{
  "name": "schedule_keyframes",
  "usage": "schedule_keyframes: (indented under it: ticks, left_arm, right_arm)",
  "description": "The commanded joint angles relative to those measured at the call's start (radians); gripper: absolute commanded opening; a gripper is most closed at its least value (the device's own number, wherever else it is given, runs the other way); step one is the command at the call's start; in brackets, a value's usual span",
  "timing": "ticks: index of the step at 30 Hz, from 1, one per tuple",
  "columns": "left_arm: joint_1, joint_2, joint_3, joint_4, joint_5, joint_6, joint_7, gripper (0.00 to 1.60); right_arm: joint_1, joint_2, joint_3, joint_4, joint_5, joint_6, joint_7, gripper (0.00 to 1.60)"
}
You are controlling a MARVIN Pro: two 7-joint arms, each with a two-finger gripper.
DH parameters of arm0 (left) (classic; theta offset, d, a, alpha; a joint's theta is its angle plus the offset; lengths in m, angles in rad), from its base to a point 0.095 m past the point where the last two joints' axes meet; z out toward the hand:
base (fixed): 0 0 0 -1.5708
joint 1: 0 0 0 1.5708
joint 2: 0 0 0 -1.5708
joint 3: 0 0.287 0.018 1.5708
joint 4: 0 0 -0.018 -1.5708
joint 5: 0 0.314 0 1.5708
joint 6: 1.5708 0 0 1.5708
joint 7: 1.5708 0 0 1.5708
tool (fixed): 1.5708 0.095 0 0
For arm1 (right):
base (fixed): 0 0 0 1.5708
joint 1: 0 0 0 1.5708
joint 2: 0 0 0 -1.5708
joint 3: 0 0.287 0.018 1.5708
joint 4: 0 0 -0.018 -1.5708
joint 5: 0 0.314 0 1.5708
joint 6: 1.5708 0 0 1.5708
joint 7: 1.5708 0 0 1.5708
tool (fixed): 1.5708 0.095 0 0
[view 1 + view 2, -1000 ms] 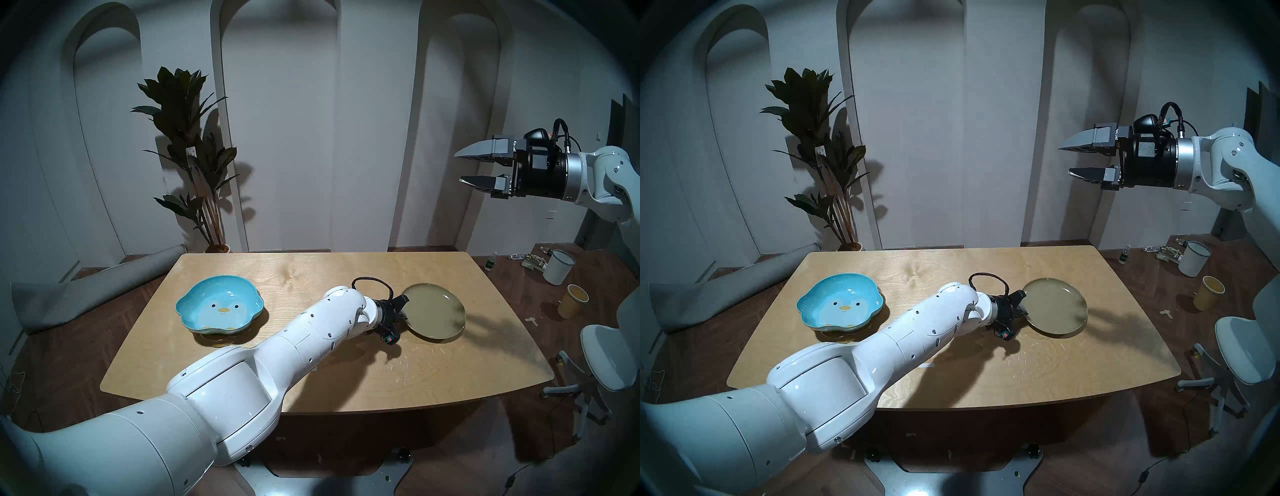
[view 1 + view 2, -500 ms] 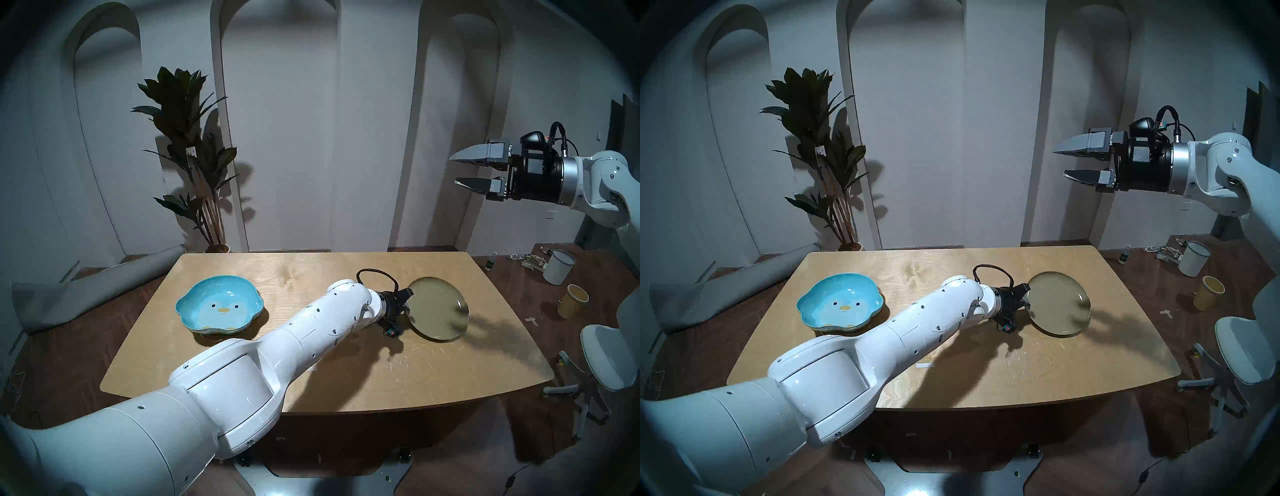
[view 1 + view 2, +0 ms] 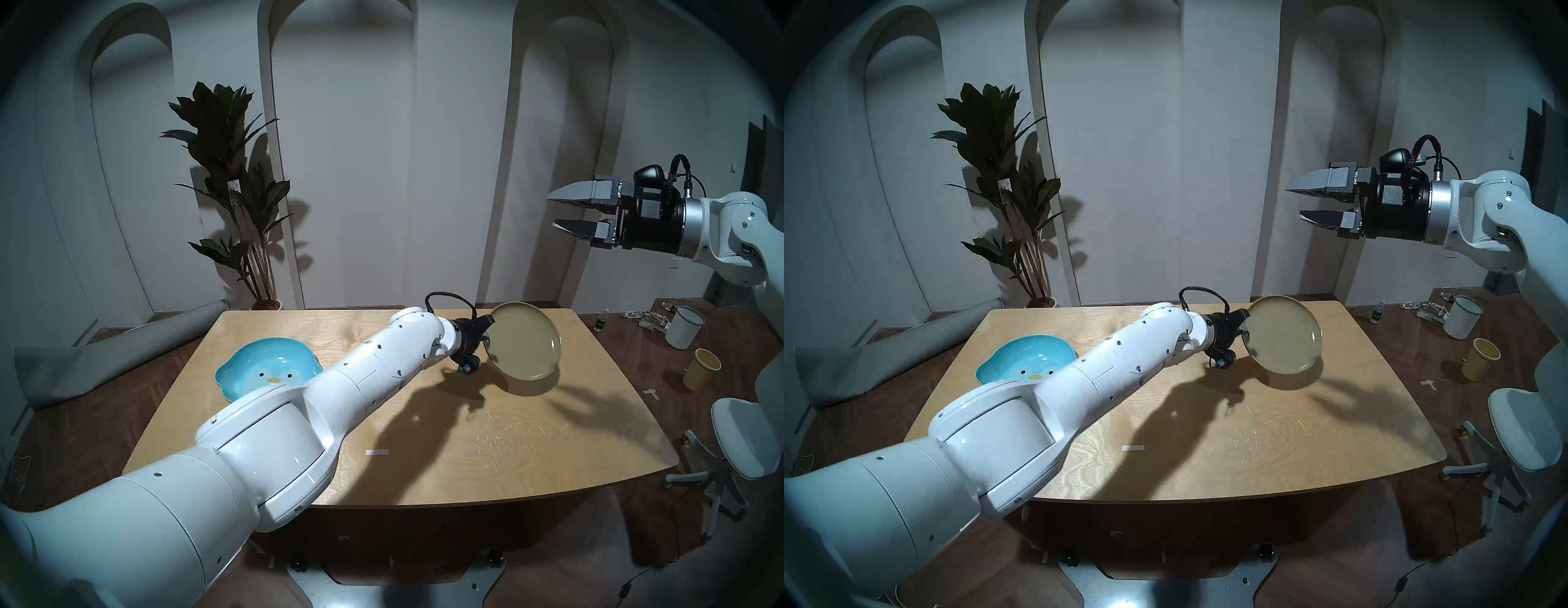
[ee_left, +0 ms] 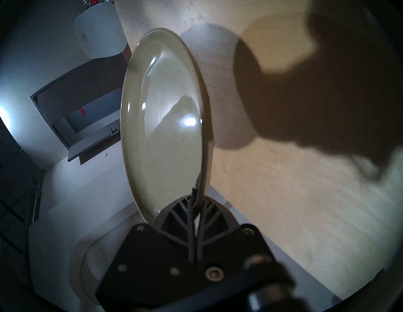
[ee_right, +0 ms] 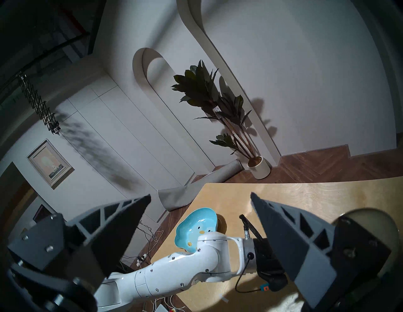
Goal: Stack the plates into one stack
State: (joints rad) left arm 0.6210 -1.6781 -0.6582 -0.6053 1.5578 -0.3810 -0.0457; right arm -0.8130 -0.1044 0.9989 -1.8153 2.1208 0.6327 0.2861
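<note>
1. The left tool (image 3: 488, 335) is clamped on the left rim of the olive plate (image 3: 526, 342), right of centre in the head view.
2. That plate is off the bench (image 3: 424, 467), tilted with its upper face toward the camera; its shadow lies on the wood below it.
3. In the left wrist view the olive plate (image 4: 161, 122) stands edge-on up the middle of the frame, its rim pinched between the two fingers (image 4: 170, 217) at the bottom.
4. The blue plate (image 3: 271, 365) with a penguin face sits left of centre on the bench, its near side hidden behind the left arm (image 3: 373, 373).
5. In the right wrist view a sliver of an amber plate (image 5: 221, 225) shows from under the blue plate (image 5: 194, 228), at that plate's right edge; the two are stacked.
6. The right tool (image 3: 560, 210) hangs high at the right of the head view, well above the bench, its fingers apart and holding nothing.
7. A potted plant (image 3: 237, 191) stands against the wall at upper left, beyond the bench.
8. A rolled grey mat (image 3: 114, 352) lies on the floor at the left.
9. A white chair (image 3: 746, 441) and two cups (image 3: 685, 327) are on the floor at the right edge.
</note>
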Motion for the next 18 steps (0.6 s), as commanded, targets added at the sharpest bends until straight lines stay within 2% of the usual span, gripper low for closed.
schedule_keyframes:
  ticks: [1,18]
  left_arm:
    - [-0.113,0.044,-0.032,0.005,0.014,0.014,0.019,0.00]
    - [-0.204,0.137,-0.112,0.051,0.027,0.020,0.037,0.00]
  right_arm:
    - [-0.001,0.002,0.011,0.000,-0.007,-0.045,0.026,1.60]
    - [-0.020,0.003,0.010,-0.005,-0.039,-0.142,0.076,1.60]
